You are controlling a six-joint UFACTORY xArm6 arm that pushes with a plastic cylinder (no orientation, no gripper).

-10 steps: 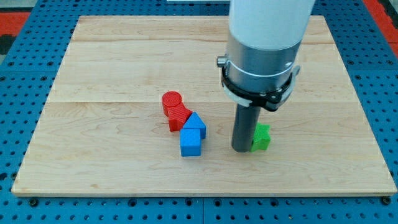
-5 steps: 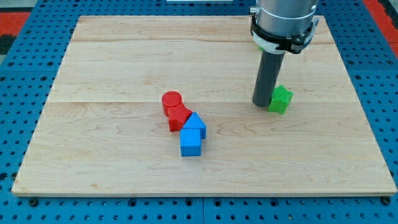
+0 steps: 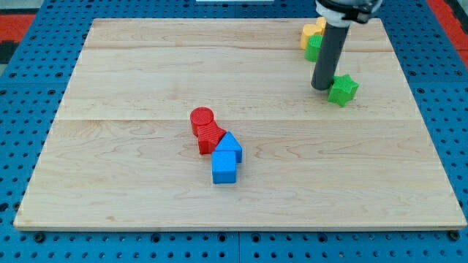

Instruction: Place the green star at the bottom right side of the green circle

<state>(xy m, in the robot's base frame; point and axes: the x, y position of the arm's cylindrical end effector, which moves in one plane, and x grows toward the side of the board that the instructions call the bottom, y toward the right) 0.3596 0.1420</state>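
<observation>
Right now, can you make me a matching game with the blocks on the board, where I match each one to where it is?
Things:
1. green star
2. yellow block
3. blue blocks
4. red blocks

Places:
A. near the view's top, beside the green circle
B. touching the blue blocks, on their upper left
C. just to the view's right of my tip
D. lowest in the view, near the board's middle

Pairs: 1-C, 2-A, 3-D, 4-B
</observation>
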